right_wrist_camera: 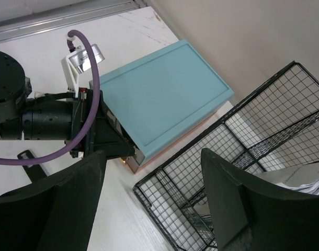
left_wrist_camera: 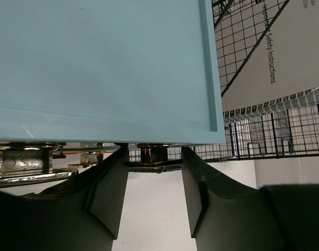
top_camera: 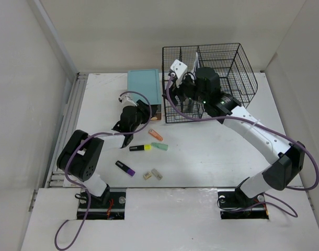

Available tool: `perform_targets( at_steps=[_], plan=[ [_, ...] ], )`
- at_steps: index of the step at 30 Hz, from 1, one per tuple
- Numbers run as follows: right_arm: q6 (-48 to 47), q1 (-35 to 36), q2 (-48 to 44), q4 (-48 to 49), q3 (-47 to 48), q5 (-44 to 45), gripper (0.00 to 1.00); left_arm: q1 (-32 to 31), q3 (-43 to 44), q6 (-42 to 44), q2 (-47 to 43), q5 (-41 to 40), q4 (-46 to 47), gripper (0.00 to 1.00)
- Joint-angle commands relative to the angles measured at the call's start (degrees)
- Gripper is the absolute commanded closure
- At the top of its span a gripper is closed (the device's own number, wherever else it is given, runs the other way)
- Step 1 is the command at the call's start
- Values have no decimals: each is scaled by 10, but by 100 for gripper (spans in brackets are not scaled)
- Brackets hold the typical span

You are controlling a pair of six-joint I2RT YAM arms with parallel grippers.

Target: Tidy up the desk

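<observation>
Desk (top_camera: 217, 157): 1 white tabletop under both arms, grey rail along its left edge.

Far edge: 1 teal-topped drawer box (top_camera: 144, 88). 1 black wire rack (top_camera: 238, 68) stands just right of it, toward the far right corner.

1 sheet (left_wrist_camera: 274, 57) in the rack reads "Important Safety Instructions"; its other print is too small to read.

Loose items, left of middle toward the near edge:
- 4 pens: orange marker (top_camera: 156, 135), green marker (top_camera: 159, 146), black-and-yellow marker (top_camera: 140, 148), black-and-purple marker (top_camera: 125, 168)
- 2 small blocks (top_camera: 157, 173)

Left gripper (left_wrist_camera: 154, 151): fingers parted either side of a metal knob (left_wrist_camera: 151, 155) on the box front, no grip seen.

Right gripper (right_wrist_camera: 153, 153): fingers spread wide, holding nothing, over the rack's near-left corner.
</observation>
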Motion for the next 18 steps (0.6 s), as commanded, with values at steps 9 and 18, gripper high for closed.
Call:
perform_targets(
  at_steps=[9,18],
  plan=[
    [11,-5,-12,18,-5,-19,22,5,25,29,12,-47,-11,75],
    [16,-5,-12,23,-5,-36,22,-53,-95,-9,-66,-74,9,82]
  ],
)
